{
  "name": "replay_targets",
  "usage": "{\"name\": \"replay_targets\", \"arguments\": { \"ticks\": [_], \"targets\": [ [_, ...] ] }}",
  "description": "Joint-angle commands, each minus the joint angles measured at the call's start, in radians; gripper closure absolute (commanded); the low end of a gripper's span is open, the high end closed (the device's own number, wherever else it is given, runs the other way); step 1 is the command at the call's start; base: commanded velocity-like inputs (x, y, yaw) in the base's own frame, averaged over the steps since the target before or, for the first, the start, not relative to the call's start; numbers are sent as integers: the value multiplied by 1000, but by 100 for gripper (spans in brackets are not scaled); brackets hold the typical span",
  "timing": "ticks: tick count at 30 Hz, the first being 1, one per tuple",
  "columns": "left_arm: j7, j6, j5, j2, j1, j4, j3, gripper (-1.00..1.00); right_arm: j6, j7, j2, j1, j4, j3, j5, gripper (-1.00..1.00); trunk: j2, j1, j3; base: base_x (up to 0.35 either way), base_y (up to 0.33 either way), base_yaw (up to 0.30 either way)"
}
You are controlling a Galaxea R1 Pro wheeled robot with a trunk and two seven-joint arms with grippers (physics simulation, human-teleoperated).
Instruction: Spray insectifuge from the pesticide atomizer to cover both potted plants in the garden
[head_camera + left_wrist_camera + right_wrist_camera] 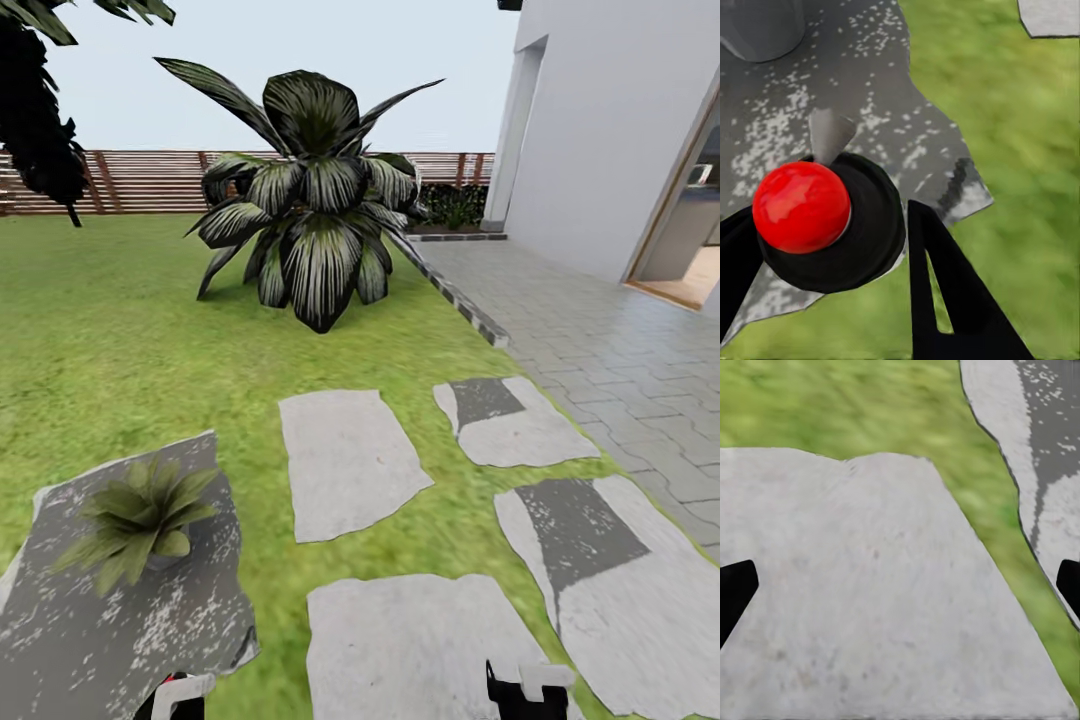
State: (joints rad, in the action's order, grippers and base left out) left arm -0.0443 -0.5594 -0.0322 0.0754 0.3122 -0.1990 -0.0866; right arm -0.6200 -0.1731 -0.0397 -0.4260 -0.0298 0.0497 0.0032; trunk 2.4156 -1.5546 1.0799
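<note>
One potted plant (pixel 140 515) sat on a dark slab (pixel 60 640), among five slabs. The left claw (pixel 832 247) clamped the pesticide atomizer (pixel 802 206); the right claw (pixel 900 585) gaped wide over pale stone.

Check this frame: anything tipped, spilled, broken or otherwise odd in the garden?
Nothing stands out. The potted plant stands upright on its dark slab, and the stepping slabs lie flat in the lawn. The left gripper holds the pesticide atomizer, red top toward the wrist camera; the right gripper hangs open over a slab.
</note>
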Motion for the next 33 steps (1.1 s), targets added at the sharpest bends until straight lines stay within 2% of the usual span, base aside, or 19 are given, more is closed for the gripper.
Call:
{"name": "replay_targets", "arguments": {
  "ticks": [1,20,33],
  "targets": [
    [1,-3,-3,0,1,1,-2,100,-2,-6,0,0,1,5,1,-100,0,1,1,-237,215,278],
    [1,-2,-3,0,1,0,-2,100,-2,-7,0,0,1,5,0,-100,0,1,6,-235,221,278],
    [1,-2,-3,0,1,-1,-2,100,-1,-6,0,0,0,5,0,-100,0,1,0,-25,189,188]
  ]
}}
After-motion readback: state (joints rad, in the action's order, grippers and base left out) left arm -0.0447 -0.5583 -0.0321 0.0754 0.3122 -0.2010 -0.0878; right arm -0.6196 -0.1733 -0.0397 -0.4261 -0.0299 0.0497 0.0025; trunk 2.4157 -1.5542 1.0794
